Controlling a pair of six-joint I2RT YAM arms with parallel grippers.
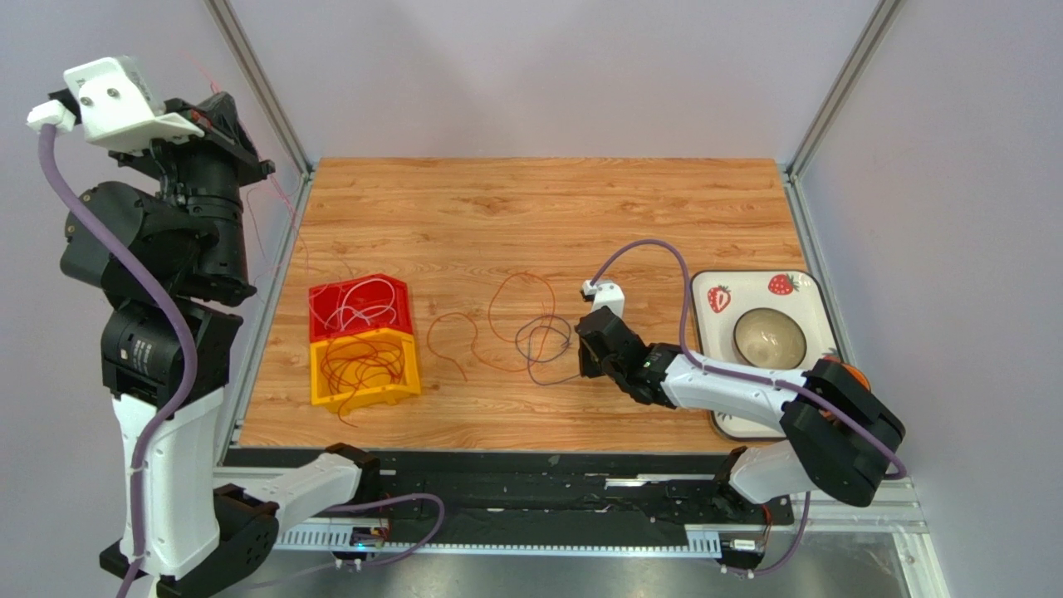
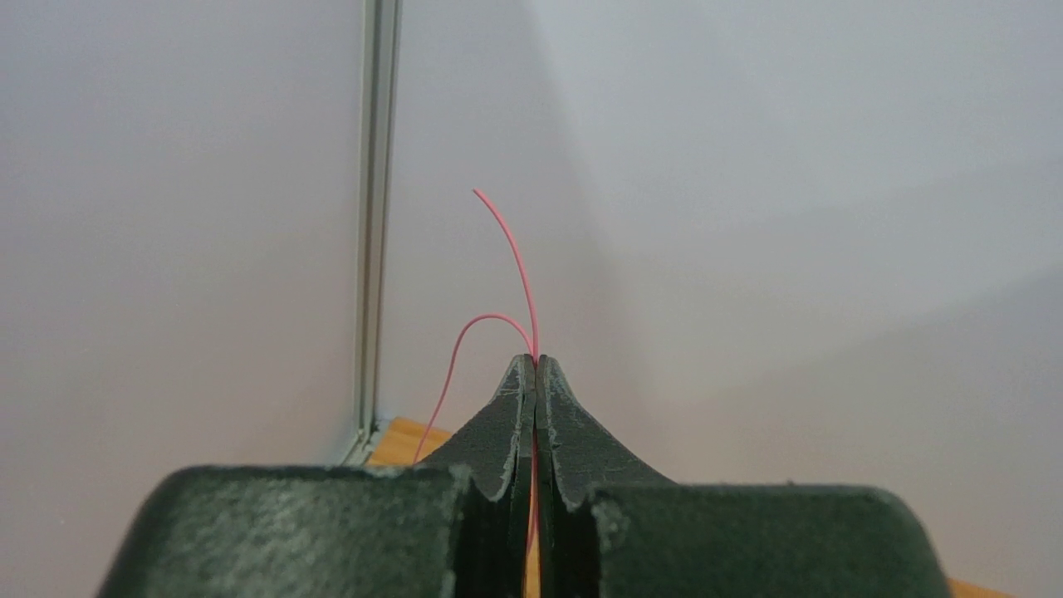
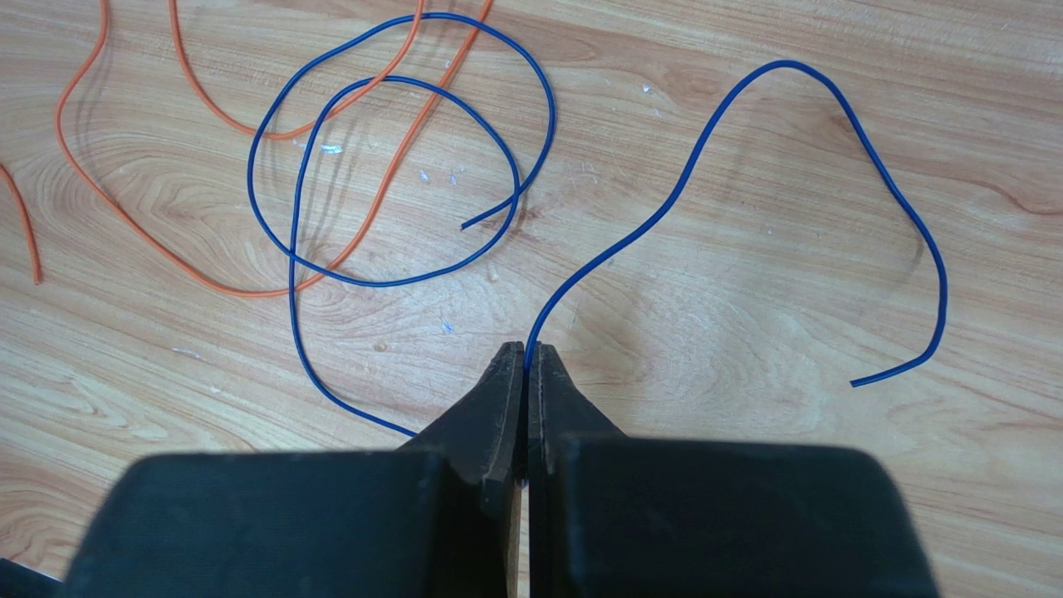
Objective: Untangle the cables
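My left gripper [image 1: 256, 165] is raised high at the far left, off the table. It is shut on a thin pink-red cable [image 2: 518, 256], whose end sticks up past the gripper's tips [image 2: 535, 361] while the rest hangs down. My right gripper [image 1: 584, 351] is low over the middle of the wooden table [image 1: 524, 212]. It is shut [image 3: 527, 355] on a dark blue cable [image 3: 774, 62] that lies in loose loops [image 1: 543, 343]. Orange cables [image 1: 518, 305] lie curled beside the blue loops and partly cross them [image 3: 256, 294].
A red bin [image 1: 359, 305] holding pale wires and a yellow bin [image 1: 362, 370] holding orange wires stand one behind the other at the left. A square strawberry plate [image 1: 799, 289] with a bowl [image 1: 764, 336] sits at the right edge, by the right arm.
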